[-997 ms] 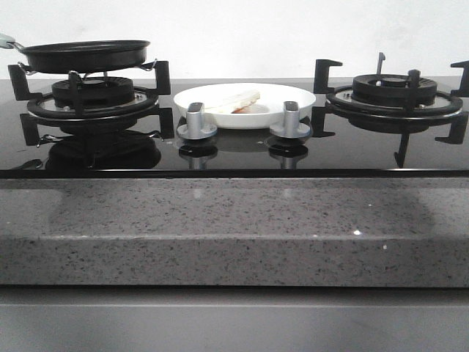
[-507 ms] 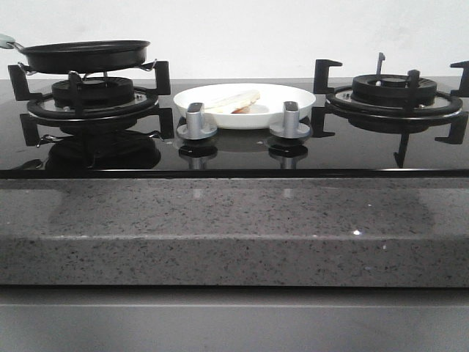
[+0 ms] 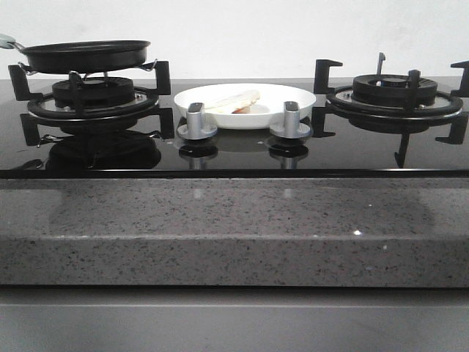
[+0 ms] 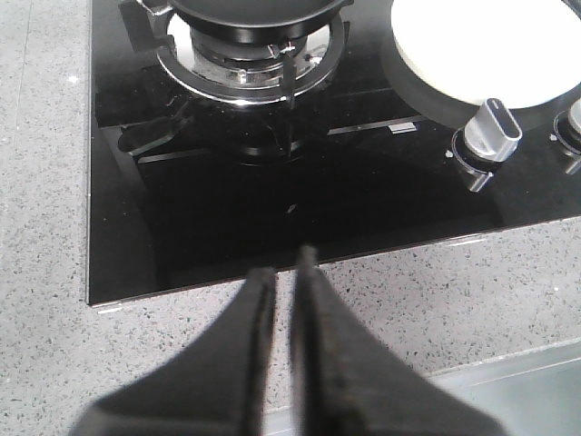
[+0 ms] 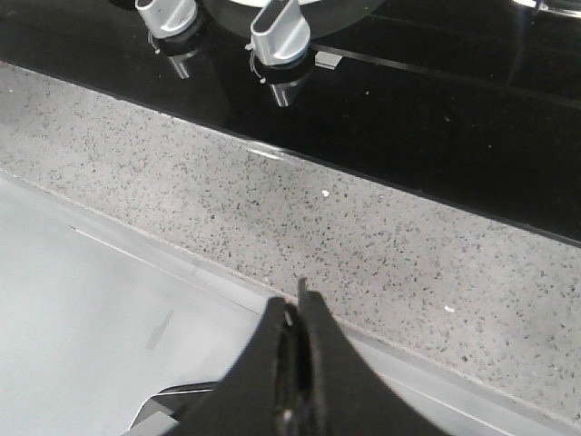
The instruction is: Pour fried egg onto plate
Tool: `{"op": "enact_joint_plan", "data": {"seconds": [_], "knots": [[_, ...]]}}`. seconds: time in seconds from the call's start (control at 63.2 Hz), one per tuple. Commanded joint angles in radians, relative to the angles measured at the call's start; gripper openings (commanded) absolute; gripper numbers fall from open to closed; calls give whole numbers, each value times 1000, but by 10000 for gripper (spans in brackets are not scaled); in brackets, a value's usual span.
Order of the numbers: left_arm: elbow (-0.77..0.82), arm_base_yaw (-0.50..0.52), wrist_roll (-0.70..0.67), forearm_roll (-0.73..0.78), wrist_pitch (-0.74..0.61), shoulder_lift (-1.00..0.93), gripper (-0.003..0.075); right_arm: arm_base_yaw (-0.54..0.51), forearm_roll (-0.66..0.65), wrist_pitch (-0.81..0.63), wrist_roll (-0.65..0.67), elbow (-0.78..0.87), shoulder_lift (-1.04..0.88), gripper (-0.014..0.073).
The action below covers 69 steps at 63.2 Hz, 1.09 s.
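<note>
fried egg lies in plate between burners, behind knobs | frying pan on left burner | left pincer closed, empty, over worktop | right pincer closed, empty

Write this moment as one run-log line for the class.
fried egg: on plate | pan: on left burner | left end effector: shut, empty | right end effector: shut, empty

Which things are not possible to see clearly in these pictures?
- Fried egg: front view, side-on, partly behind the plate rim; yolk barely visible.
- Frying pan: front view, inside hidden by its wall; handle cut off.
- Plate: left wrist view, cropped; egg not visible.
</note>
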Motion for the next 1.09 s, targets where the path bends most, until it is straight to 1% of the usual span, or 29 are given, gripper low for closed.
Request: {"op": "enact_joint_plan", "data": {"seconds": [0.0, 0.142, 0.649, 0.712, 0.807, 0.982, 1.077], "knots": [[-26, -7, -13, -19, -61, -2, -20, 0, 9, -52, -13, -27, -4, -118], [-26, -7, -13, -38, -61, -2, -20, 0, 7, -42, -13, -27, -4, -118], [-21, -7, -13, -31, -75, -13, -20, 0, 7, -41, -13, -27, -4, -118], [-13, 9, -13, 10, -112, -46, -20, 0, 7, -40, -13, -27, -4, -118], [50, 37, -13, 35, -222, -149, -20, 0, 7, -36, -13, -27, -4, -118], [282, 98, -13, 41, -488, -392, -20, 0, 7, -33, -13, -27, -4, -118], [390, 122, -13, 45, -573, -486, -20, 0, 7, -33, -13, -27, -4, -118]]}}
